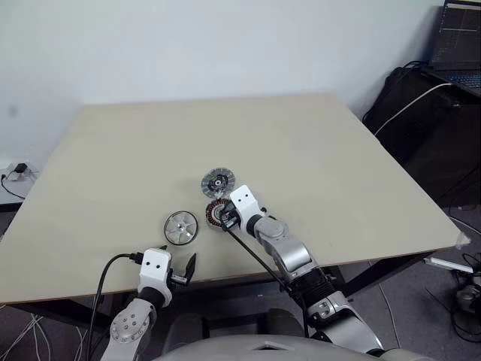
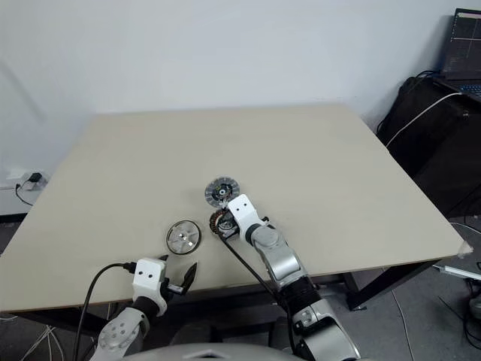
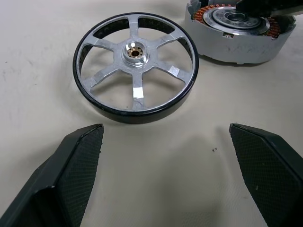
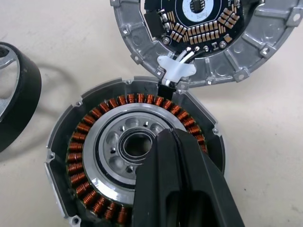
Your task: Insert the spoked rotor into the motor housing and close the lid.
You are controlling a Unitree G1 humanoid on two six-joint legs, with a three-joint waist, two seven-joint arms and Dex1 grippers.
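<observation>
Motor housing unlabelled under pinched-together right hand; left hand spread apart.

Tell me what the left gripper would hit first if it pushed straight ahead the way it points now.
Probably the spoked rotor: it lies flat on the table just ahead of the open left gripper, slightly off centre. The motor housing sits further on, off to one side.

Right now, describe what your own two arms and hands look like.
Both arms are silver-grey metal with rounded joint housings, each ending in a white wrist block. The left hand and right hand each carry two black fingers; the left fingers are wedge-shaped with a fine cross-hatched pad texture. A black cable plugs into the left wrist block, and another runs along the right forearm.
</observation>
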